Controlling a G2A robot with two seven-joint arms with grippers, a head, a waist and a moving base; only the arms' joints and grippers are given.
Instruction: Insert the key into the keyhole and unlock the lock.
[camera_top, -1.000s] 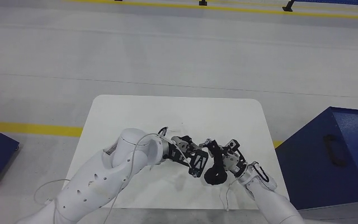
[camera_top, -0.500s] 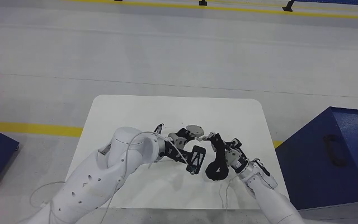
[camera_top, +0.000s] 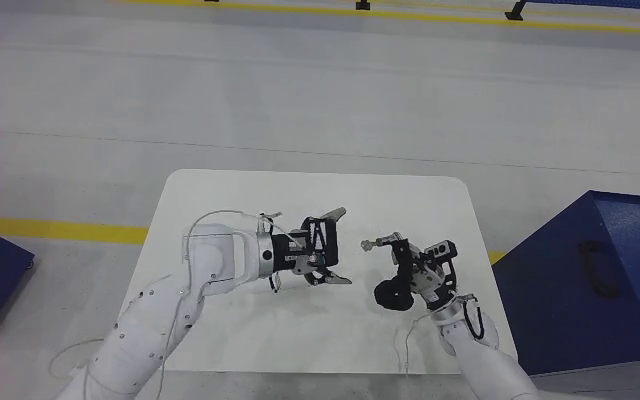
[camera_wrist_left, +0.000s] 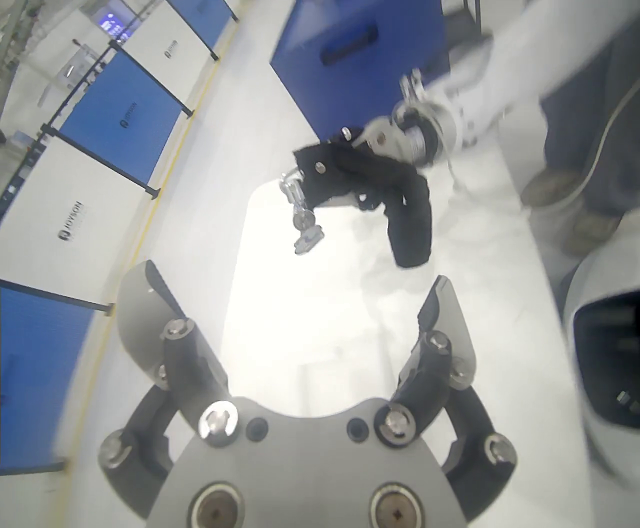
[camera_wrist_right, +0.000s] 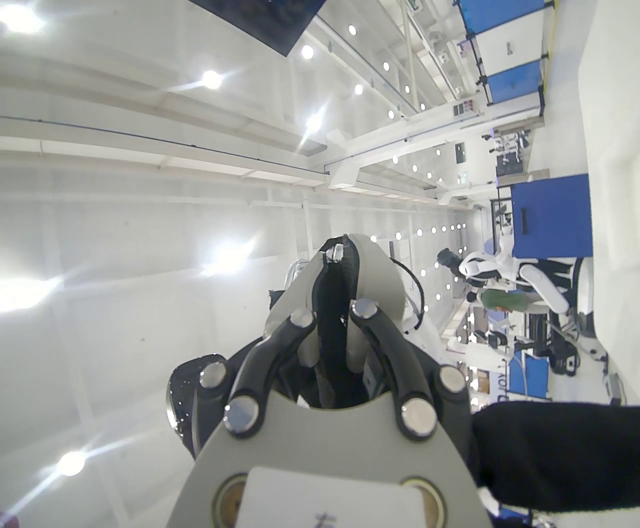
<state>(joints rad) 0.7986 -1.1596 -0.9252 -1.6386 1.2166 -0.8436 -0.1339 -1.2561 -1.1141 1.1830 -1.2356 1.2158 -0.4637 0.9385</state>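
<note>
**Caller:** The left gripper (camera_top: 345, 247) hangs over the white surface (camera_top: 250, 200), its fingers (camera_wrist_left: 142, 300) spread wide with nothing between them.

**Analyst:** Across from it, the right gripper (camera_wrist_right: 342, 255) has its fingers pressed tight on the black lock (camera_wrist_left: 410, 215). Seen from above, the key (camera_wrist_left: 303, 222) sticks out of the lock's end at 9 o'clock. It points straight at the left gripper, with clear space between the two.

**Caller:** Is it seated in the keyhole?

**Analyst:** He can't tell. The metal bunch hangs right at the lock's end, but how deep the blade sits is hidden. He reads the job in hand as taking that key and turning it.

**Caller:** So what makes it clean?

**Analyst:** The left gripper should come in from 9 o'clock along the key's own line and close on the flat head, not on the loose ring dangling beside it. Then it should roll the wrist about the blade's axis while the right gripper holds the lock dead steady. If the grip is off-centre, the key will likely twist between the fingers rather than turn the cylinder.
</note>
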